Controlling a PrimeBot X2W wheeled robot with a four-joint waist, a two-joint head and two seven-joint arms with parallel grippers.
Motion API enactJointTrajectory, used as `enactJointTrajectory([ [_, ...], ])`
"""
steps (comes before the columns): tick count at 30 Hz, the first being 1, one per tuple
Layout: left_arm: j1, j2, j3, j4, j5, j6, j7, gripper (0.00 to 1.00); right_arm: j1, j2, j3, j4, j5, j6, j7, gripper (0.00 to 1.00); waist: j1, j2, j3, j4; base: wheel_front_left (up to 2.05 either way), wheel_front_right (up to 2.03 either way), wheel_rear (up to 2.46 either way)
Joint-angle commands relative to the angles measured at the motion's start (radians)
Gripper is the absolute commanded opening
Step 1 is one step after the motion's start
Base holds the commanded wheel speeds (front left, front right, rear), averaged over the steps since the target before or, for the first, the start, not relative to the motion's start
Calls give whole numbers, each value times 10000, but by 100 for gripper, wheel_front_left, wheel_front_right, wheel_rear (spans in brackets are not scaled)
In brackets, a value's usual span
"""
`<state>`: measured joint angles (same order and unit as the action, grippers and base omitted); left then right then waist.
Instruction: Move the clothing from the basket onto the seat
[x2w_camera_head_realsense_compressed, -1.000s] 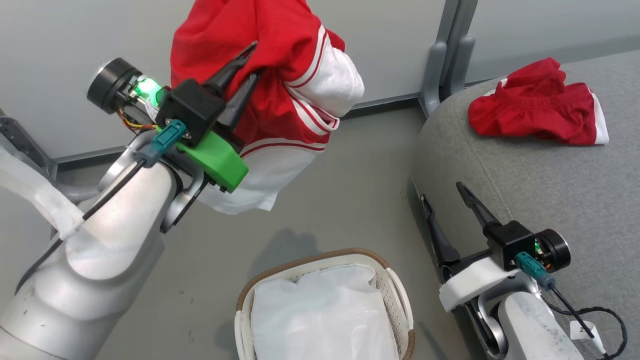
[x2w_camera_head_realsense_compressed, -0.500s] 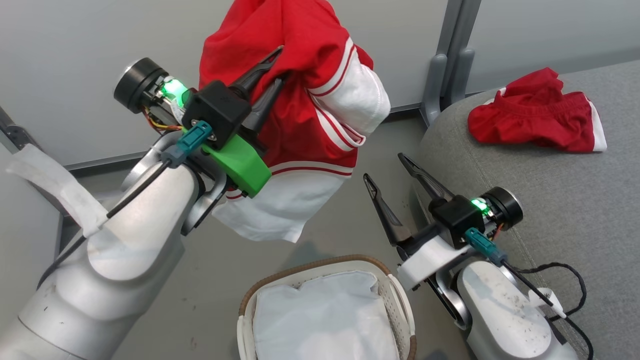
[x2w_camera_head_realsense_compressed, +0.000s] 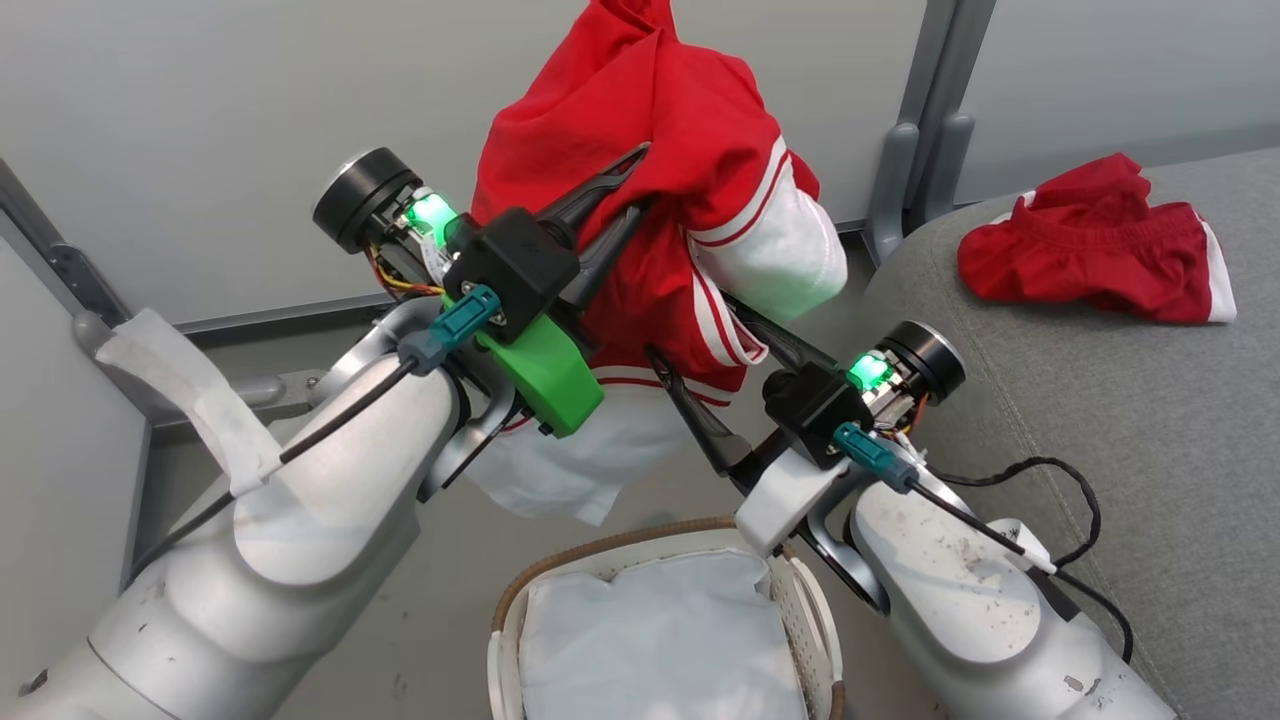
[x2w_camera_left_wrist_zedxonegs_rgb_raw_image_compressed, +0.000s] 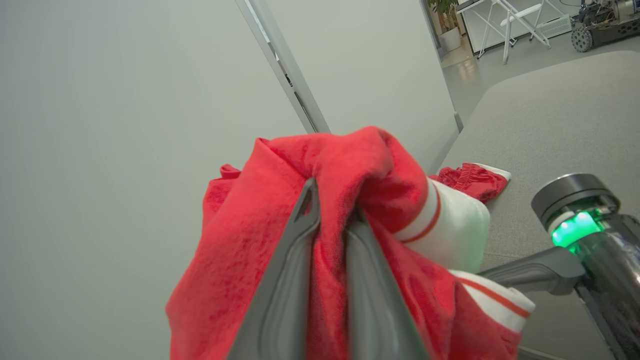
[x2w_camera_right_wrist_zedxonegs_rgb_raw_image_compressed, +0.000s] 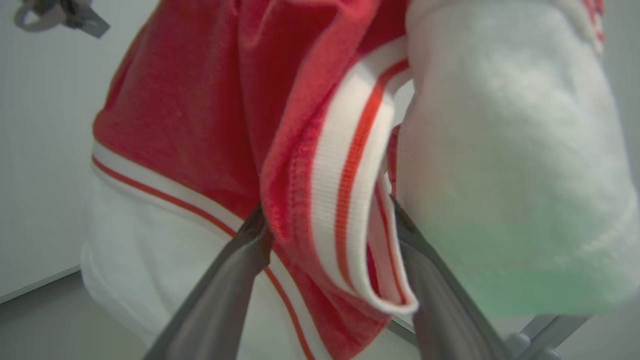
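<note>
Left tool (x2w_camera_head_realsense_compressed: 635, 185) clamped on the hanging red garment (x2w_camera_head_realsense_compressed: 650, 110), right tool (x2w_camera_head_realsense_compressed: 700, 335) spread apart around its striped hem (x2w_camera_right_wrist_zedxonegs_rgb_raw_image_compressed: 350, 165)

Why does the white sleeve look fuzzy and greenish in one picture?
Right wrist view: the sleeve sits very near the lens, so it is out of focus, and its lower part carries a green tint, likely from the wrist light seen glowing in the head view. Left wrist view: the red garment and left gripper look sharp. Head view: even, soft light.
</note>
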<state>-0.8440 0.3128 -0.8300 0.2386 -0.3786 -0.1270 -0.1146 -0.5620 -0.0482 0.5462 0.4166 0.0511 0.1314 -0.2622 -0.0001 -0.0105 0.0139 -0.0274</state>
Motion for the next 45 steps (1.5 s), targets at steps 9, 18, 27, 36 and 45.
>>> enactJointTrajectory([
  [9,479,-35,13,33,-411,89,-79,0,-407,-39,436,240,482,-14,-43,0,1,105,7,28,0,0,0],
  [18,1271,31,210,497,-936,358,-443,100,-165,-39,75,-1,383,-14,-43,0,1,105,93,-20,0,0,0],
  [27,2417,-242,224,1084,-1254,636,-1178,100,-9,-28,-704,-395,163,-14,-45,0,1,105,283,-27,0,0,0],
  [36,3407,-605,207,1442,-1219,514,-1500,100,174,-34,-1329,-503,-134,-14,-45,0,1,105,540,-90,0,0,0],
  [45,3818,-905,411,1300,-782,413,-1508,100,129,-134,-2029,-654,-472,-14,-45,0,1,105,863,-599,0,0,0],
])
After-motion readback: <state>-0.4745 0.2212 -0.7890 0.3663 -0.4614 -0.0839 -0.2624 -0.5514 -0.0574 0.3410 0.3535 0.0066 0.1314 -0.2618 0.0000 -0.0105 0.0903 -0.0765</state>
